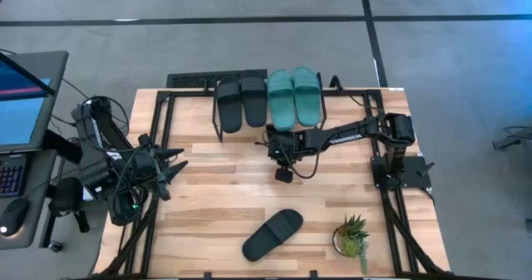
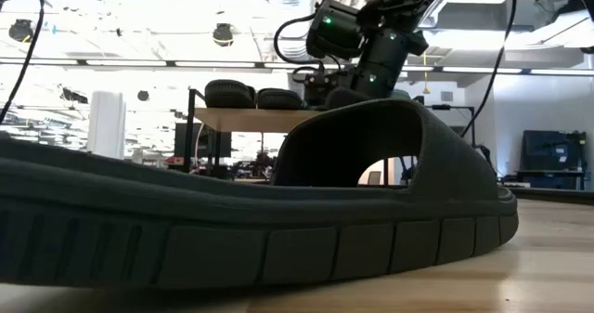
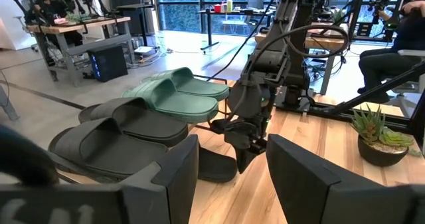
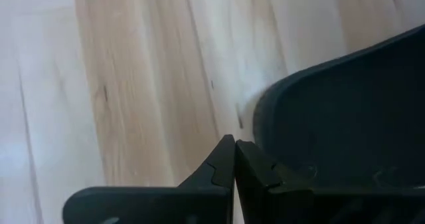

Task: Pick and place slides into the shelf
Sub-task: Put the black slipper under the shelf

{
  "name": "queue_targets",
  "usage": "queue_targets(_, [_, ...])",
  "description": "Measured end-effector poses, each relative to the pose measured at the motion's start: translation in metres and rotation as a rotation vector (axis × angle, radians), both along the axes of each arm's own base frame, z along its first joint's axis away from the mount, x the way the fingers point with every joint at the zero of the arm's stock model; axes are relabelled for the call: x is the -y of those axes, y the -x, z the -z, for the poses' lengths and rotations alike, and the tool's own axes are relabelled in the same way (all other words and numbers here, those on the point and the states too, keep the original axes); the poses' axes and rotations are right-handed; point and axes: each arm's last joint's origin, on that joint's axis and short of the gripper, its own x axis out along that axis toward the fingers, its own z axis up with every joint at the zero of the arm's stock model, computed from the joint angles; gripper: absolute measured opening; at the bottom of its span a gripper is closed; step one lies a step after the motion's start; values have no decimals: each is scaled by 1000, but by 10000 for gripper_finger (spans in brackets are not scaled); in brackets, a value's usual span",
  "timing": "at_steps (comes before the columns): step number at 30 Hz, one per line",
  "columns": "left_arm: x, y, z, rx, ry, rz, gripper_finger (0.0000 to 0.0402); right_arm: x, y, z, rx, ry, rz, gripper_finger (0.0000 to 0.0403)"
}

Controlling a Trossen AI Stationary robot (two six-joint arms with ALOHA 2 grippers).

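The shelf [image 2: 241,118] stands at the table's far edge. Two dark slides [image 1: 239,101] and two teal slides [image 1: 293,95] lie on its top board. Another dark slide [image 3: 214,164] lies flat on the table beneath the shelf, its end sticking out toward the table's middle. My right gripper [image 3: 244,159] points down at that end, shut [image 4: 234,151]. One more dark slide [image 1: 273,234] lies sole-down near the table's near edge and fills the low view [image 2: 278,211]. My left gripper [image 1: 174,168] waits open at the table's left [image 3: 232,144]. My right gripper comes from above, pointing down, with nothing between its shut fingers. The outer side of one finger [image 4: 259,171] stands against the rim [image 4: 265,117] of the dark slide's protruding end. I cannot tell whether it truly touches. The slide lies flat on the table.
A small potted plant [image 1: 353,234] stands near the table's near right corner, right of the loose slide. Bare wood lies between the shelf and that slide. Black frame rails [image 1: 158,130] run along the table's left and right sides. A monitor [image 1: 25,97] stands off the left edge.
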Motion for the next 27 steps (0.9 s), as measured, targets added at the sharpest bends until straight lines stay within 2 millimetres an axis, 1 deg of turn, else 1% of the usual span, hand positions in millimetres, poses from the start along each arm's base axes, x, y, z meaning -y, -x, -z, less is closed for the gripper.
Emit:
queue_targets(3, [0,0,0,0,1,0,168,0,0,0,3,0,-1,0])
queue_targets(6, [0,0,0,1,2,0,168,0,-5,12,-9,-8,5,0])
queue_targets(8, [0,0,0,1,2,0,168,0,-4,23,-64,-21,16,0])
queue_targets(11, [0,0,0,-1,3,0,168,-6,-11,29,-64,-19,15,0])
queue_targets(16, [0,0,0,-10,8,2,168,-7,-14,29,-61,5,11,0])
queue_targets(23, [0,0,1,-13,9,2,168,8,-11,23,-64,12,29,0])
queue_targets(27, [0,0,1,-14,9,2,168,13,-10,21,-57,14,40,0])
